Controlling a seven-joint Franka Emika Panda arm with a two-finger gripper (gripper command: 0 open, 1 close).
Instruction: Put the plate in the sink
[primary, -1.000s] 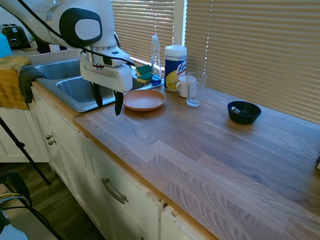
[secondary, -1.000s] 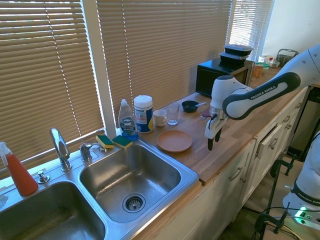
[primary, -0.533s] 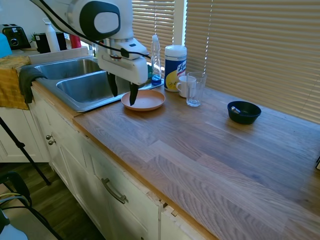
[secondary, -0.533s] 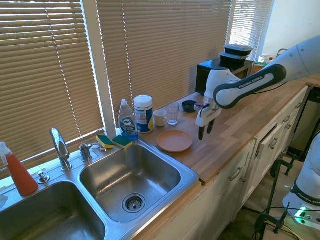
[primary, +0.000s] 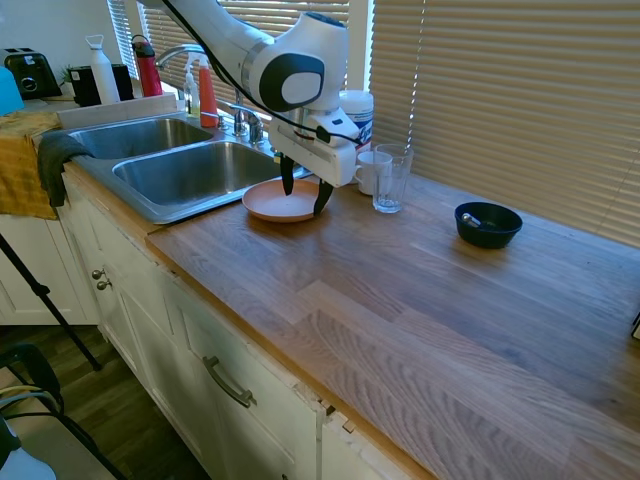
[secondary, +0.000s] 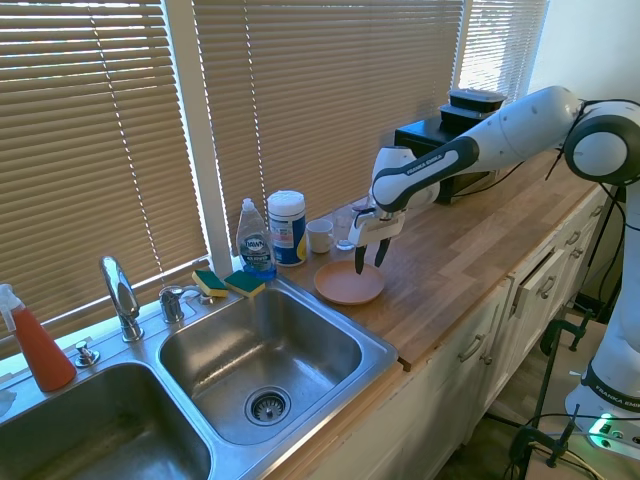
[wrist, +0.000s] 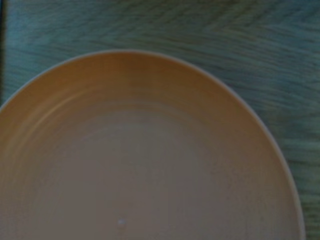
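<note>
Tool (primary: 303, 193): fingers spread apart, empty, pointing down directly above the plate (primary: 282, 203), tips close over its far portion. Plate: salmon-pink, round, shallow, flat on the wooden tabletop (primary: 420, 290), just beside the sink (primary: 170, 172) rim; fills the wrist view (wrist: 145, 160). Sink: stainless steel, double basin. Drinking glass (primary: 390, 178) and white mug (primary: 368, 172): near the plate. Dark bowl (primary: 487, 224): well apart along the tabletop.

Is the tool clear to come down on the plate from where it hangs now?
Probably yes. The tool hangs open just above the plate, whose face is bare in the wrist view. The glass and mug stand off to one side, on the side away from the sink.
</note>
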